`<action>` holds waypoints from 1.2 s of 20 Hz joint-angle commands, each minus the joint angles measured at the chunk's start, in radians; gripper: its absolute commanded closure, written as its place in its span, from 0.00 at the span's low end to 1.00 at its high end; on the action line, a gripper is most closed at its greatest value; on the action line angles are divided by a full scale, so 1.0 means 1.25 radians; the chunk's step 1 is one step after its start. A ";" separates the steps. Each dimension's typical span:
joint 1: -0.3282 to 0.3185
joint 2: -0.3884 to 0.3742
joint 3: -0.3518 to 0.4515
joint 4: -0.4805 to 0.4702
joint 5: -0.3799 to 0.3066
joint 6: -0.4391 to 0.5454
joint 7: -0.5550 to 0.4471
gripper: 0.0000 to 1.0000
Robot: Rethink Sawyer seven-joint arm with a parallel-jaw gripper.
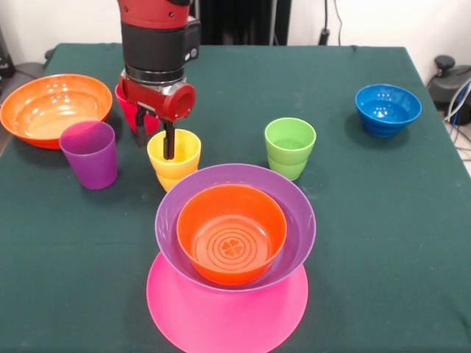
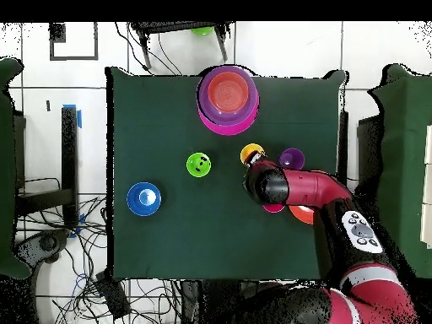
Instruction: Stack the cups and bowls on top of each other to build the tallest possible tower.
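The tower stands at the front: an upturned pink bowl (image 1: pixel 227 312), a purple bowl (image 1: pixel 294 213) on it, and a small orange bowl (image 1: pixel 232 234) nested inside; it also shows in the overhead view (image 2: pixel 228 97). My gripper (image 1: pixel 154 148) is open over the yellow cup (image 1: pixel 180 158), with one finger inside the cup and one outside its left wall. The red cup (image 1: pixel 125 103) is mostly hidden behind the gripper. The purple cup (image 1: pixel 90 153), green cup (image 1: pixel 290 147), blue bowl (image 1: pixel 388 109) and large orange bowl (image 1: pixel 55 109) stand apart. The medium light green bowl is not on the table.
The dark green table cloth (image 1: pixel 383 243) is bare to the right of the tower. In the overhead view my arm (image 2: pixel 308 190) covers the red cup and most of the large orange bowl. Cables lie on the floor beside the table.
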 commanded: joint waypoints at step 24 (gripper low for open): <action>-0.069 0.003 0.163 0.049 -0.091 -0.013 -0.098 1.00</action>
